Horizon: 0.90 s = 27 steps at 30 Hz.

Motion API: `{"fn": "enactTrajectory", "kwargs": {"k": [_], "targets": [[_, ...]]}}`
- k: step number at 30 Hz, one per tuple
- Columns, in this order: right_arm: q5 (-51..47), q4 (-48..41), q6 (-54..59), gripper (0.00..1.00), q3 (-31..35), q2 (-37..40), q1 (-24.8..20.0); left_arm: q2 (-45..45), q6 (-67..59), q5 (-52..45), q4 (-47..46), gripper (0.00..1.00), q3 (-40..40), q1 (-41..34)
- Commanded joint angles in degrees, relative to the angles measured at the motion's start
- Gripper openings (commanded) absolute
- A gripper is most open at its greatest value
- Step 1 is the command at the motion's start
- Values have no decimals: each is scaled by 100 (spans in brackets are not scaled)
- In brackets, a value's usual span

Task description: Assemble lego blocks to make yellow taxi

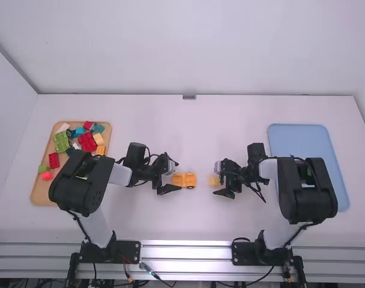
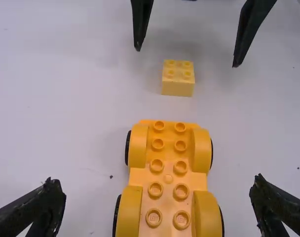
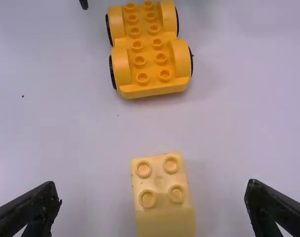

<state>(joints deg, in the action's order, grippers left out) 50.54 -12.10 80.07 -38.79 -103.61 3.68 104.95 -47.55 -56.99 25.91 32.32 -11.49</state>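
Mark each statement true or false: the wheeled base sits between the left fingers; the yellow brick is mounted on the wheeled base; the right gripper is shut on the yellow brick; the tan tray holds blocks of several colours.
1. The wheeled base sits between the open fingers of the left gripper. True.
2. The yellow brick is mounted on the wheeled base. False: it lies apart from it on the table.
3. The right gripper is shut on the yellow brick. False: its fingers stand open either side.
4. The tan tray holds blocks of several colours. True.
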Motion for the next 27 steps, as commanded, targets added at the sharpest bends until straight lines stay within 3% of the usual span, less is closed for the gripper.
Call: {"fn": "enactTrajectory", "kwargs": {"k": [1,8,12,17,18,19,23,27], "targets": [[219,-61,120,99,-278,-177,-26,39,22,-192,-15,99,61,-11],[219,-48,122,90,-588,-774,9,39,22,-190,-11,99,63,-17],[221,-396,278,72,-833,-1005,22,39,20,-188,-13,99,63,-22],[214,-1032,798,63,-1032,-1008,11,39,22,-192,-11,99,63,-13],[210,-1095,881,59,-1040,-1008,11,39,22,-190,-11,99,63,-13],[212,-1084,892,49,-1034,-1008,11,39,22,-188,-11,99,63,-22],[203,-1027,868,49,-981,-1010,11,39,20,-190,-9,99,63,-28],[151,-879,769,57,-881,-1010,11,39,22,-190,-4,99,63,-44]]}}
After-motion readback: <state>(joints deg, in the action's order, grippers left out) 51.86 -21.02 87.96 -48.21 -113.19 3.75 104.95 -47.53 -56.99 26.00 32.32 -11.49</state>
